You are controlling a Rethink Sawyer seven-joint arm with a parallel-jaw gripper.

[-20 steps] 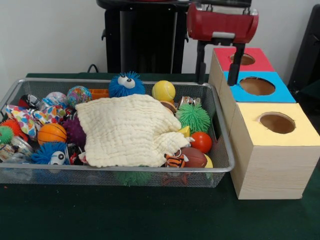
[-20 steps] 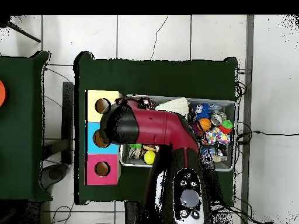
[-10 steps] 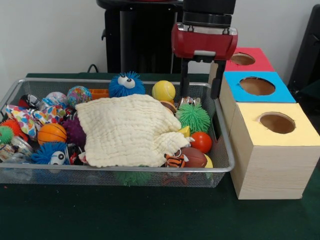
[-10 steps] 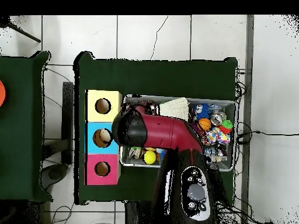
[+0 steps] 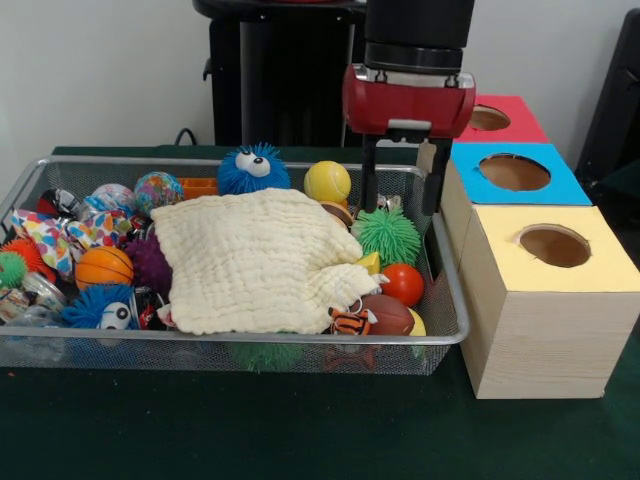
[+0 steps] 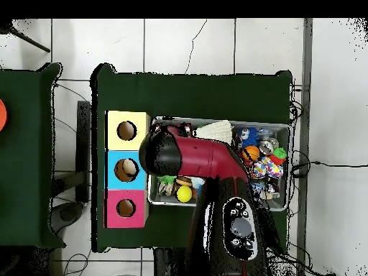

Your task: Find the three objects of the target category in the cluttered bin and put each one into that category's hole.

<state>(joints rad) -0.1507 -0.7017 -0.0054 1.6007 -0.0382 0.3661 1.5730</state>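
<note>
Gripper (image 5: 400, 208) hanging over the end of the bin (image 5: 250, 339) next to the boxes, toward the far edge of the desk where the robot stands. Two black fingers (image 5: 368, 180) wide apart, nothing between them. Right below: a green spiky ball (image 5: 388, 236). Just beside that, a yellow ball (image 5: 327, 181) and an orange ball (image 5: 403, 284).

Bin lying across the middle of the desk and reaching almost to the edge away from the boxes. Full of toys, with a big cream cloth (image 5: 255, 260) over the middle of the pile. Three boxes in a row touching the bin's end, along that side edge of the desk: yellow box (image 5: 550, 290) at the front edge, blue box (image 5: 515, 172) in the middle, red box (image 5: 495, 118) at the far edge. One round hole in the top of each. From above, much of this end of the bin hidden under the red arm (image 6: 194, 159).

Probably the step now: going down for one toy. Cannot tell which kind of toy counts.

To do it well:
- Go straight down, slowly.
- Keep the fingers apart until one sits on each side of the toy.
- Stay off the wire wall right beside the outer finger.
- Squeeze gently; a spiky ball looks soft and may squash or slip.
- Lift straight up, clear of the rim, before going to a hole.
- Watch the cloth; more toys may hide under it.
</note>
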